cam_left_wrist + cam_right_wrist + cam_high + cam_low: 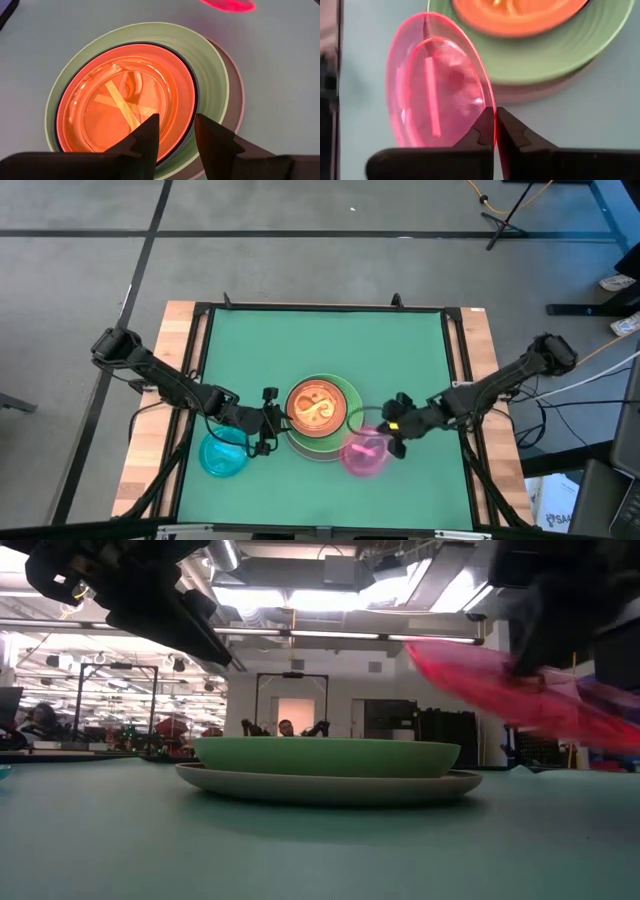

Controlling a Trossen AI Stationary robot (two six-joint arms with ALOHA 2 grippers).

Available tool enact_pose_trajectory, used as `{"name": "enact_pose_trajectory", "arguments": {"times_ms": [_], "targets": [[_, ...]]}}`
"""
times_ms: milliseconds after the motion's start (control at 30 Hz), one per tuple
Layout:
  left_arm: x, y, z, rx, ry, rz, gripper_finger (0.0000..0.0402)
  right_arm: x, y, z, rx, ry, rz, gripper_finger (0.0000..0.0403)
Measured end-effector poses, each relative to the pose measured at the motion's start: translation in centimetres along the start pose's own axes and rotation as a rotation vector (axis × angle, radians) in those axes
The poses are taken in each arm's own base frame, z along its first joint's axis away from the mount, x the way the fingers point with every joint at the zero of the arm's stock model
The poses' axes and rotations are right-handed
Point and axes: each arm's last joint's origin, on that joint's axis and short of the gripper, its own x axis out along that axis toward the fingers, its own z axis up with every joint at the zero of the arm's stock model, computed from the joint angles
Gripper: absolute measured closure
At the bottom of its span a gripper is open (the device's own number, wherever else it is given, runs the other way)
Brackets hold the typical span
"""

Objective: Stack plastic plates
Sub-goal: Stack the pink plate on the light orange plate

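Observation:
A stack of plates [322, 415] sits mid-table: a grey-white plate [325, 787] at the bottom, a light green one [210, 60] on it, then a dark-rimmed salmon plate and a translucent orange plate [120, 100] on top. A small cyan plate [222, 455] lies flat on the mat to the stack's left. My left gripper [176, 131] hovers open above the stack's left rim. My right gripper [495, 125] is shut on the translucent pink plate [435, 85], near-right of the stack. I see no small green plate. My right gripper pinches the pink plate's rim [492, 112] between its two fingers, on the edge facing the table's right side. The fingers come in from the right, slanting down. The plate [500, 680] is lifted clear of the mat and tilted, its far-from-gripper edge higher.
The green mat [320, 340] lies bare across its far half. Wooden table edges [150, 440] flank the mat on both sides. Beyond the table the low view shows a lab room with a distant person [286, 727].

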Motion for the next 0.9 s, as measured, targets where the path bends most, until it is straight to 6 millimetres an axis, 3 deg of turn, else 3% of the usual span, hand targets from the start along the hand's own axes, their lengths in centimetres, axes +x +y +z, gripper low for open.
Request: {"name": "enact_pose_trajectory", "arguments": {"times_ms": [300,467,667,900], "targets": [[-0.1,0.0,0.0,0.007,-0.002,0.000,0.0284,0.5,-2.1,3.9,0.096,-0.277,-0.092,0.0400],[-1.6,0.1,0.6,-0.004,-0.039,-0.017,0.0284,1.2,-2.9,5.8,0.055,-0.391,-0.098,0.0400],[-3.2,-0.2,0.5,-0.064,-0.027,-0.049,0.0284,3.0,-4.2,7.2,0.050,-0.422,-0.096,0.0400],[-3.6,-0.7,-0.8,-0.110,0.086,-0.056,0.0284,5.3,-5.6,7.3,0.074,-0.389,-0.143,0.0400]]}}
